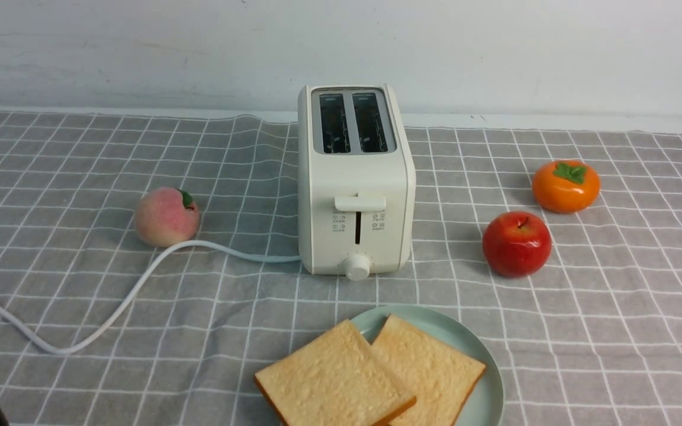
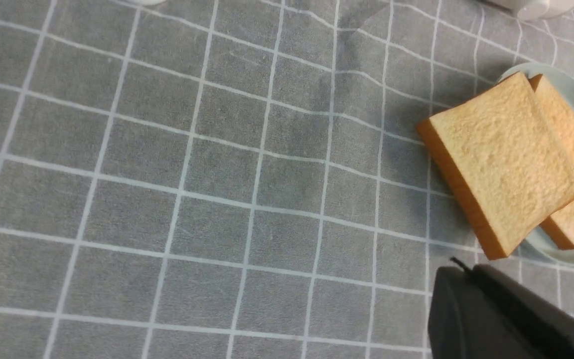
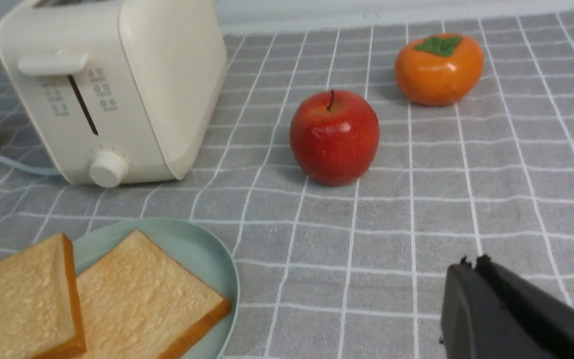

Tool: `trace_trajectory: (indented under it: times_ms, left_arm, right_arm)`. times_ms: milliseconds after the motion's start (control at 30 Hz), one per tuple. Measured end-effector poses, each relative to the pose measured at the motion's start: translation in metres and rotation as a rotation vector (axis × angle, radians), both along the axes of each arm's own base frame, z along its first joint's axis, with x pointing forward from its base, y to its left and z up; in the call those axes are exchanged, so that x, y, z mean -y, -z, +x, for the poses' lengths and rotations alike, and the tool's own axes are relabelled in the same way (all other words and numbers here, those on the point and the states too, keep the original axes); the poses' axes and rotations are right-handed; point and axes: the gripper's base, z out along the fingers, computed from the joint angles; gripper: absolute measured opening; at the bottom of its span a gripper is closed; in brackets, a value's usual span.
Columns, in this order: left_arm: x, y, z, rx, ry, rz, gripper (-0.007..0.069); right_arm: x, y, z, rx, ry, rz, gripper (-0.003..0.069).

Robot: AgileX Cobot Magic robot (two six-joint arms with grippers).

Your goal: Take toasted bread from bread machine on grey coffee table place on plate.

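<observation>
Toasted bread (image 1: 335, 378) on the plate (image 1: 486, 397), near the bread machine (image 1: 356, 225)

Left gripper (image 2: 459, 268), right gripper (image 3: 471, 263) apparently closed

From my end the grey coffee table (image 1: 613, 331) is all wrinkly checked cloth. Sitting straight on it: bread machine (image 1: 356, 195) mid-table, its white cord (image 1: 240, 254) snaking left (right past a peach (image 1: 166, 217)), plate (image 1: 483, 402) nearest me, apple (image 1: 517, 244) and persimmon (image 1: 566, 186) off right.
</observation>
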Motion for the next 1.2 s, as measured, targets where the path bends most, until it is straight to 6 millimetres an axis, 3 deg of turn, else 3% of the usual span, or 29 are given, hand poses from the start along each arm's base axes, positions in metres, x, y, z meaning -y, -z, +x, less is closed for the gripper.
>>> trace_trajectory:
  times_ms: [267, 1000, 1200]
  left_arm:
    - [0.004, -0.007, 0.004, 0.076, -0.003, -0.076, -0.0013]
    - [0.004, -0.008, 0.005, 0.093, -0.002, -0.071, -0.0013]
    - [-0.017, -0.004, -0.011, 0.294, -0.009, -0.049, -0.0013]
  right_arm:
    - [0.003, -0.011, -0.009, 0.142, 0.018, 0.023, 0.0001]
    - [0.003, -0.011, -0.009, 0.143, 0.018, 0.025, 0.0021]
    - [0.003, -0.011, -0.009, 0.143, 0.018, 0.025, 0.0022]
